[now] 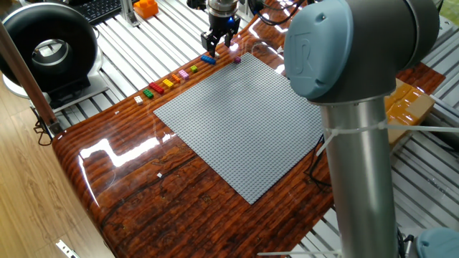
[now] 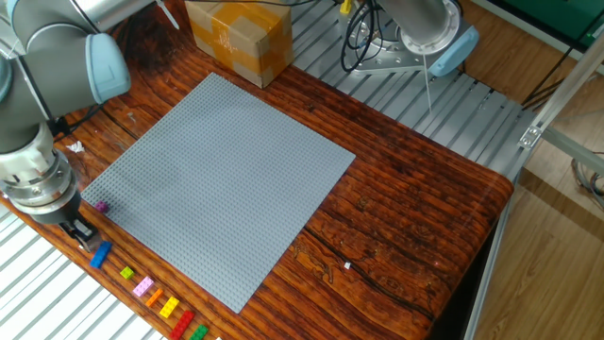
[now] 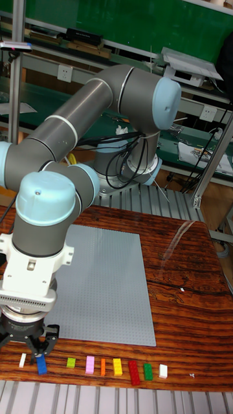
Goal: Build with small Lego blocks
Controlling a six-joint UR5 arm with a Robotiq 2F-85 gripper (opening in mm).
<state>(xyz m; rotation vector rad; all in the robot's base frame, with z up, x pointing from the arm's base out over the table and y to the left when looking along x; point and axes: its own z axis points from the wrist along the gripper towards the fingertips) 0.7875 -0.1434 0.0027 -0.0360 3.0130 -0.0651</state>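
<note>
The gripper (image 3: 37,350) hangs just above the blue Lego brick (image 3: 42,365), its fingers (image 3: 50,334) spread apart over the small white brick beside it. The brick heads a row of small Lego blocks (image 3: 116,368) on the wooden table (image 2: 415,203), beyond the grey baseplate (image 2: 222,184) at its 7 o'clock edge in the other fixed view.

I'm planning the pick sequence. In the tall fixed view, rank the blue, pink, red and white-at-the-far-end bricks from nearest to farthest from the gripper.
1. Blue brick: right at the gripper, under one fingertip, at the row's left.
2. Pink brick: a few places along to the right.
3. Red brick: further right, next to a green one.
4. White brick: at the row's right end.
</note>
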